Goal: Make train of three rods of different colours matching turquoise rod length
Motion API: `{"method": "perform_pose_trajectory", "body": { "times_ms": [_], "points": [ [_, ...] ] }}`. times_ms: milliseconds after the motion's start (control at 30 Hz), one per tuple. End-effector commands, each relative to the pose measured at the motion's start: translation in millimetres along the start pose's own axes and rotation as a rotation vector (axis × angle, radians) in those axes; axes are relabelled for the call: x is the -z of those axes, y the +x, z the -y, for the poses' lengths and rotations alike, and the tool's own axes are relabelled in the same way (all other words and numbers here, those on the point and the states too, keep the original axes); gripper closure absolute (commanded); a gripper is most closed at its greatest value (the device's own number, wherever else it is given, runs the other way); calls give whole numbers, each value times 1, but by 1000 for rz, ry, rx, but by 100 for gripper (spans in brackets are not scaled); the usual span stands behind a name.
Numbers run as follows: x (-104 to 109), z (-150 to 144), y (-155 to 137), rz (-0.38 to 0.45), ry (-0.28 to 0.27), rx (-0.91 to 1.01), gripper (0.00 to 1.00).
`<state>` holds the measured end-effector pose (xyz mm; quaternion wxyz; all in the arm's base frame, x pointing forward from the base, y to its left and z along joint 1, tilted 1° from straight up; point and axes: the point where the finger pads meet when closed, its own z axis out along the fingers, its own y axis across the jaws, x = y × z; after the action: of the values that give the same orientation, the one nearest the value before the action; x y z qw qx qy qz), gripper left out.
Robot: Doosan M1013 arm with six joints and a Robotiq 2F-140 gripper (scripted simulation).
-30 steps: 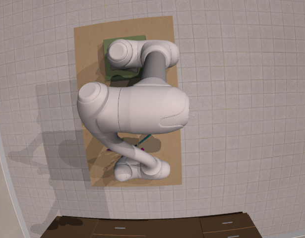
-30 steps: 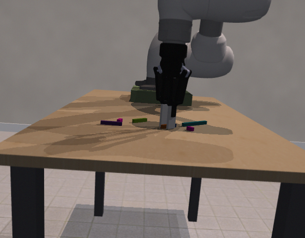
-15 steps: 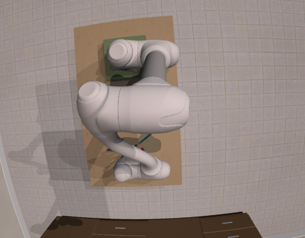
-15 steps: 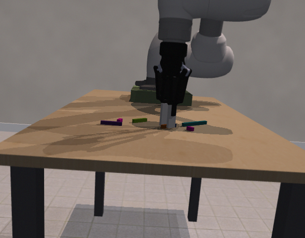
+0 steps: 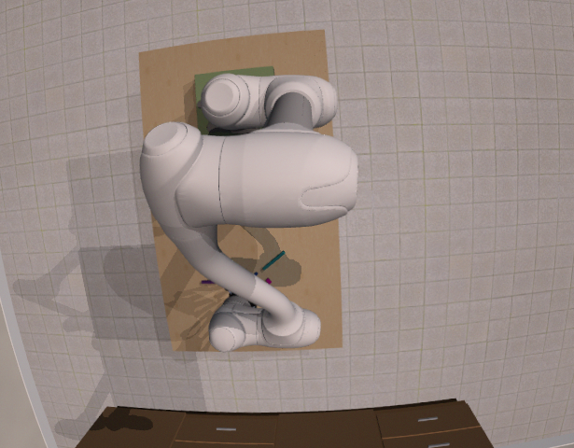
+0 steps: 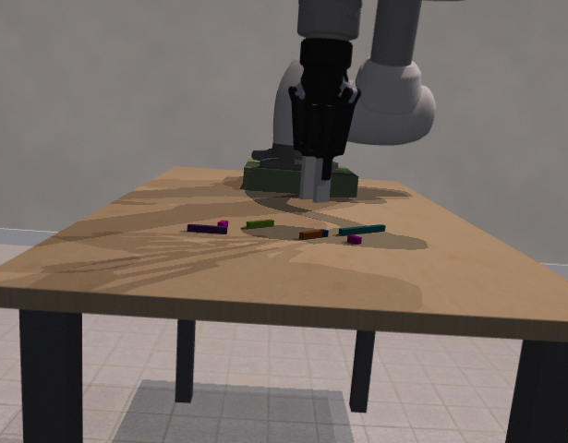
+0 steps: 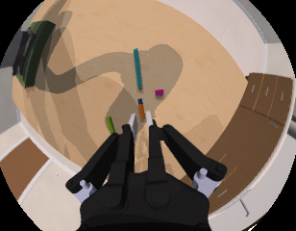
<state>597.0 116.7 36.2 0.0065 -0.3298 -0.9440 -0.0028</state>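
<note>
My gripper [image 6: 315, 193] hangs above the table with its fingers a little apart and nothing between them; it also shows in the wrist view [image 7: 140, 118]. Below it an orange rod [image 6: 310, 233] lies flat, with a small blue rod [image 6: 324, 233] touching its right end. The turquoise rod [image 6: 361, 230] lies just right of them, and a magenta rod [image 6: 354, 238] lies in front of it. A lime rod [image 6: 259, 222] lies to the left. Further left a purple rod [image 6: 206, 229] lies with a second magenta rod [image 6: 223, 222] at its right end. In the wrist view the orange rod [image 7: 142, 112], blue rod [image 7: 140, 100] and turquoise rod [image 7: 138, 68] lie ahead of the fingertips.
The arm's green base block [image 6: 298, 178] stands at the back of the table, behind the rods. In the top view the arm hides most of the rods; the turquoise rod [image 5: 273, 260] and a magenta rod [image 5: 268, 280] show beside it.
</note>
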Motion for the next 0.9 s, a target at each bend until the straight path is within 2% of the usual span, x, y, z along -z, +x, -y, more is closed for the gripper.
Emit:
{"method": "perform_pose_trajectory", "body": {
  "times_ms": [0, 133, 300, 333, 867],
  "points": [
    [17, 0, 0, 0, 0, 0, 85],
    [29, 0, 0, 0, 0, 0, 85],
    [33, 0, 0, 0, 0, 0, 85],
    [33, 0, 0, 0, 0, 0, 0],
    [33, 0, 0, 0, 0, 0, 0]
  ]
}}
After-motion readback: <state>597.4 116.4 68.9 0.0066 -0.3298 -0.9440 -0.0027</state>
